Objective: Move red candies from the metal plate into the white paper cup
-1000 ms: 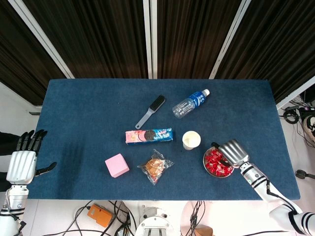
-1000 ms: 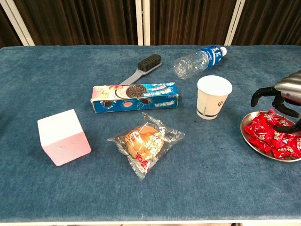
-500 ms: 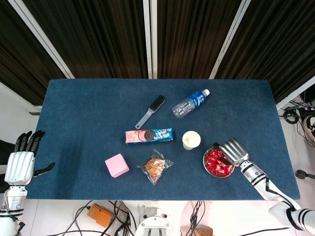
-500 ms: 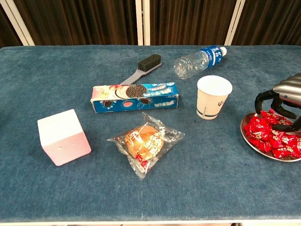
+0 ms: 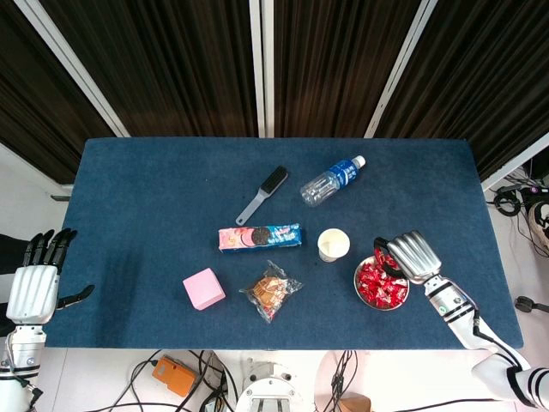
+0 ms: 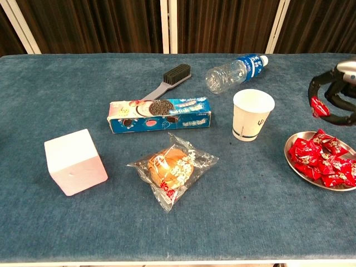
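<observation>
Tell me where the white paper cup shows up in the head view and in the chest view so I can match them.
Head view: the cup stands right of centre, seen from above, just left of the plate.
Chest view: the cup stands upper right, upright, left of the plate.
Shared landmark: the bottle lies just behind the cup in both.

My right hand (image 6: 334, 94) pinches one red candy (image 6: 317, 105) above the metal plate (image 6: 293, 165) of candies, lower right; the white paper cup (image 6: 252, 114) stands upright beside it.
</observation>
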You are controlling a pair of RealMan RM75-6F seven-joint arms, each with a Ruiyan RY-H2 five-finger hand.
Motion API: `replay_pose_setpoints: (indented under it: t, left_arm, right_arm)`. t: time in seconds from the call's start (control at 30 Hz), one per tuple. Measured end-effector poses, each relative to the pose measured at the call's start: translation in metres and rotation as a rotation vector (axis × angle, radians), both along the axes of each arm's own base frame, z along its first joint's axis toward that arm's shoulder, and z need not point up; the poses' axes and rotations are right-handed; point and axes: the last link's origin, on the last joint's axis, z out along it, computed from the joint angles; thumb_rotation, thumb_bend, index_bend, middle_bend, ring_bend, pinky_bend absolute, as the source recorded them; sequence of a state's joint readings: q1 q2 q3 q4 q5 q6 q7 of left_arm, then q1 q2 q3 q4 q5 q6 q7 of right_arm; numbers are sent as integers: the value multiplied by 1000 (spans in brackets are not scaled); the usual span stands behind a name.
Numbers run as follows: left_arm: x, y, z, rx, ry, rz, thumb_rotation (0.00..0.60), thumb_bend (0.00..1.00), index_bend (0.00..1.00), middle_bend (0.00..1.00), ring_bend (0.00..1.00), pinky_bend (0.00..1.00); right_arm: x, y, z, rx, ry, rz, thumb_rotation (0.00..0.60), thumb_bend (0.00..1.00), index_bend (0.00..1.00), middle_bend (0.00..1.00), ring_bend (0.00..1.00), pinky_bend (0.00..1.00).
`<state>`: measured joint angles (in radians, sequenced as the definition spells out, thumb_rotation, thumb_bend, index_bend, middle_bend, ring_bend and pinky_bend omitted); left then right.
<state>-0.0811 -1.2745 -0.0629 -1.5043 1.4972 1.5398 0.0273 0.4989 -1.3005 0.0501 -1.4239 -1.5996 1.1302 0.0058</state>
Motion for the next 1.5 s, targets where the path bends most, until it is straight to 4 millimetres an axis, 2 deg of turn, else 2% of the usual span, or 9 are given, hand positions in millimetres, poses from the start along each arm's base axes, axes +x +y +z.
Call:
replay_pose_setpoints:
  t: [0.17,0.4,0.53,0.67,0.77,0.93,1.1,1.27,1.5]
  left_arm:
    - [-1,0,-1,-2,-4,0,600,20,90,87,0,0]
    - [-6,-1,-1,3,-5,11,600,19,90,87,0,0]
    - [-7,-2,0,3,-7,14,600,20,90,87,0,0]
    - [-8,-2,-1,4,-8,13,600,20,90,87,0,0]
    - [-9,-2,-1,2,-9,14,600,19,90,87,0,0]
    - [-7,-2,-1,6,-12,2,600,20,90,87,0,0]
    - [-8,-3,-2,0,-12,3,600,20,90,87,0,0]
    - [-8,-4,-2,3,-16,-3,600,20,90,87,0,0]
    - [-9,-5,-2,9,-20,-6,600,19,90,87,0,0]
  right_arm:
    - [39,-20,4,-8,-78,41,600,608,584,882,1000,1000]
    - [68,-38,-29,83,-96,19,600,608,532,882,1000,1000]
    - [73,-38,-40,108,-75,30,600,604,421,882,1000,1000]
    - [69,-35,-38,105,-54,28,600,595,308,882,1000,1000]
    - [64,-33,-32,93,-48,18,600,544,243,882,1000,1000]
    - [53,-22,-16,50,-58,17,600,494,320,882,1000,1000]
    - [21,10,-3,63,-14,-26,600,446,375,882,1000,1000]
    - [-5,42,-11,140,45,-98,600,406,381,882,1000,1000]
    - [-9,43,-29,163,56,-112,600,406,397,882,1000,1000]
